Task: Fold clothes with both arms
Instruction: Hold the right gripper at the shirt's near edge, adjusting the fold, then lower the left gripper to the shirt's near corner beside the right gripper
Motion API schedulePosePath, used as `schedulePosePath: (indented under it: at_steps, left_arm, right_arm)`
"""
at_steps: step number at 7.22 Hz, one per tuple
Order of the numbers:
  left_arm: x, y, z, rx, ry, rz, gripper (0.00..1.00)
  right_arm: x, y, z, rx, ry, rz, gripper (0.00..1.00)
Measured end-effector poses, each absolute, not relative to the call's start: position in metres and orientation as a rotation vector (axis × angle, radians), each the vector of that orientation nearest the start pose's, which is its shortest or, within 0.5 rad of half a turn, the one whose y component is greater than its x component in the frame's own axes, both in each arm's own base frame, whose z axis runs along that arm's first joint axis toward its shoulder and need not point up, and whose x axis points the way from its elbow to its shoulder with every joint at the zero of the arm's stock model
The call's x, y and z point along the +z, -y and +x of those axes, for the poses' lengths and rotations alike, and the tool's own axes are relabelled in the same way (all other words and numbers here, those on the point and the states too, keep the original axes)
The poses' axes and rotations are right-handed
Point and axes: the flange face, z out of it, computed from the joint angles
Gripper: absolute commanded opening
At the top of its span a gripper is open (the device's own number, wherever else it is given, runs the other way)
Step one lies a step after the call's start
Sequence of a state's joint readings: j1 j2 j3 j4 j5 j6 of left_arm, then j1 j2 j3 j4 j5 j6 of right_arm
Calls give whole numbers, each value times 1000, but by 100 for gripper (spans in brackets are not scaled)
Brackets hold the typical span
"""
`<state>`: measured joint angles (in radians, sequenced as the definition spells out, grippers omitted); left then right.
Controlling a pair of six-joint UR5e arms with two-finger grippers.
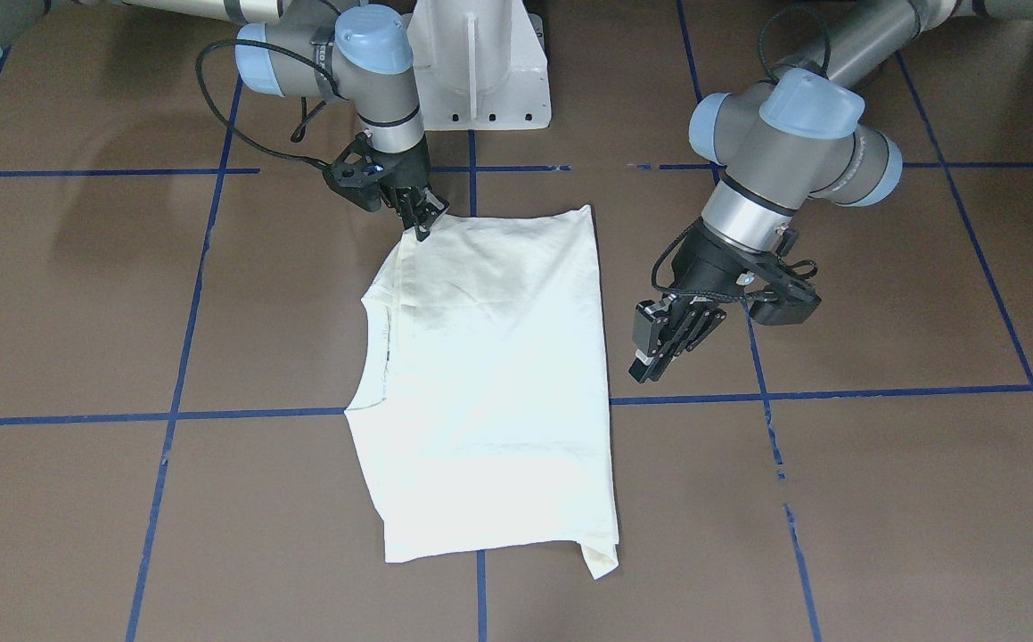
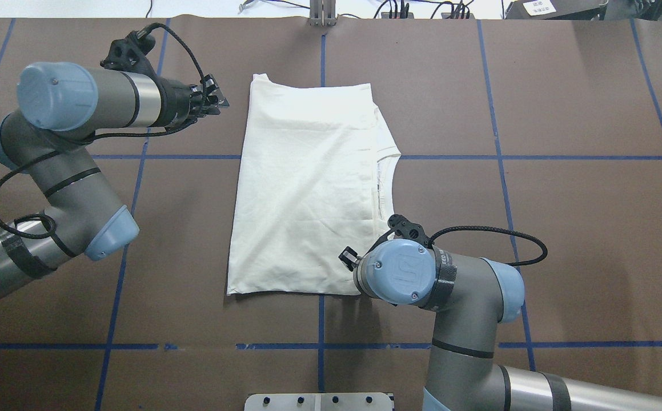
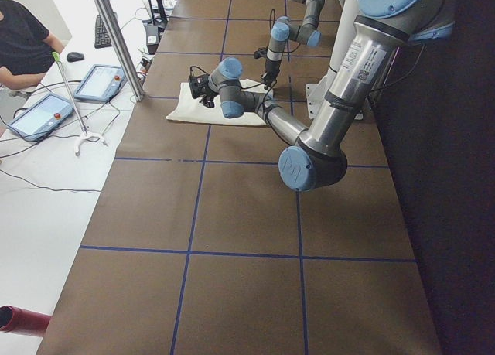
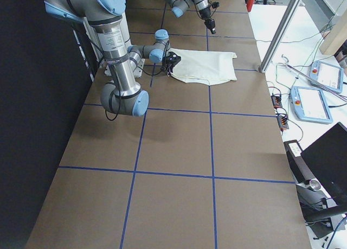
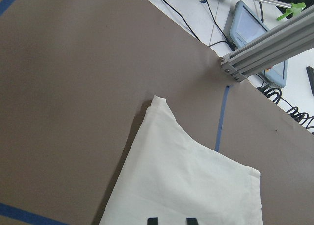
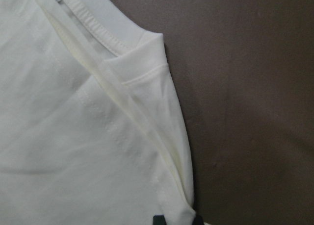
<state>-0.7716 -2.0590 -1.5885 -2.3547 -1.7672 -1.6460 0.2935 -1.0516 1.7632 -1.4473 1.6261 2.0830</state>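
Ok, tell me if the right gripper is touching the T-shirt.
Touching. In the front-facing view the right gripper has its fingertips down on the T-shirt corner nearest the base, and the right wrist view shows the fingertips at the cloth's folded edge.

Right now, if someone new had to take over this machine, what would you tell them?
Right gripper: at the near collar-side corner of the T-shirt, fingertips at the fabric; whether it is gripping, I cannot tell.
Left gripper: beside the shirt's folded edge opposite the collar, off the cloth, holding nothing.
Shirt: flat on the brown table, sleeves tucked in, print out of sight.
Done: folded to a rough rectangle.
Left: probably one more fold across.
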Motion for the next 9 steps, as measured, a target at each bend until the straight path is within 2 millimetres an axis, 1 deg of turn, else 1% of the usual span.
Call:
schedulePosePath:
  at_steps: [2,3,4,5,6,7,8,9]
  left_arm:
    - [281,544,396,-597,-1286,285,31]
    - [281,544,395,-598,-1286,285,31]
    - [279,543,394,-599,-1289,285,31]
    - [271,539,389,-601,-1297,283,32]
    - [259,530,384,-612,-1301,267,32]
    - [244,515,380,-641,-1319,218,32]
    - [229,488,382,-672,-1362,135,33]
    - [226,452,395,-690,-1385,61,36]
  right_arm:
    - [269,310,-584,734,842,-147,0]
    - [265,310,-582,733,850,-148,0]
    - [258,309,-573,733,869,-150,0]
    - [255,307,-559,731,889,-153,0]
    - [258,303,-544,730,898,-154,0]
    - [262,299,-532,730,902,-154,0]
    - [267,296,-525,729,898,-154,0]
    - [272,294,-521,728,894,-155,0]
